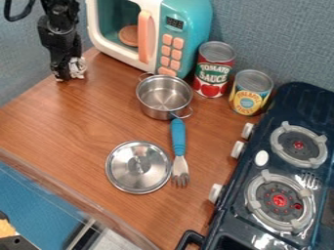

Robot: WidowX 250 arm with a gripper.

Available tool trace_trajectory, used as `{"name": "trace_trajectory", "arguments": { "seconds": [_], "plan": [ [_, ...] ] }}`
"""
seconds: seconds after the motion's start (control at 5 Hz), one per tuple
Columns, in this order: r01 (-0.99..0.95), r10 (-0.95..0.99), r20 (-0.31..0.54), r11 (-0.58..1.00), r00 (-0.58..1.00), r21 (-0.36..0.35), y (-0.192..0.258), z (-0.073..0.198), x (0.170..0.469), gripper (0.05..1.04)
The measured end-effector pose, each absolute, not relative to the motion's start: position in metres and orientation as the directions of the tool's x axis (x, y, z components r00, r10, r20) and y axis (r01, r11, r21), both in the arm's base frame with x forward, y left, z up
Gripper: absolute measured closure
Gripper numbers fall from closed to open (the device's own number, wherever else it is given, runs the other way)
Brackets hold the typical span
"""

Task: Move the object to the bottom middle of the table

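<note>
The black gripper [70, 72] hangs at the upper left, over the table's back left edge and left of the toy microwave. A small steel pot [161, 95] with wire handles stands right of and below it, near the microwave's base. Lower down, a round steel lid [137, 167] with a handle on top lies on the wooden table [58, 127]. Beside the lid's right edge is a fork [178, 141] with a blue handle, its tines pointing to the bottom and its handle end close to the pot's front handle. Which of these is the task's object I cannot tell.
A teal and white toy microwave [186, 29] stands at the back, with a tomato sauce can [214, 69] and a pineapple can [250, 92] to its right. A dark toy stove [261, 166] takes up the right side. A clear raised edge [85, 200] runs along the lower left.
</note>
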State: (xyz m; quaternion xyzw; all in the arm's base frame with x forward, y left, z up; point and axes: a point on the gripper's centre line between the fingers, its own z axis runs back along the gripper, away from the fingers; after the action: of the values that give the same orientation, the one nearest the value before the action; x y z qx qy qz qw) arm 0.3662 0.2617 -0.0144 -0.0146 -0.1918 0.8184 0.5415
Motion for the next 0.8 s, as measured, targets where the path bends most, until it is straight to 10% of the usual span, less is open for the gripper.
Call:
{"name": "trace_trajectory", "arguments": {
  "seconds": [0.4, 0.8],
  "plan": [
    [-0.894, 0.899, 0.212, -0.304, -0.384, -0.328, 0.2482, -0.0224, 0.3683, 0.511],
    [-0.89, 0.895, 0.215, -0.308, -0.39, -0.336, 0.2478, -0.0228, 0.3655, 0.59]
  ]
}}
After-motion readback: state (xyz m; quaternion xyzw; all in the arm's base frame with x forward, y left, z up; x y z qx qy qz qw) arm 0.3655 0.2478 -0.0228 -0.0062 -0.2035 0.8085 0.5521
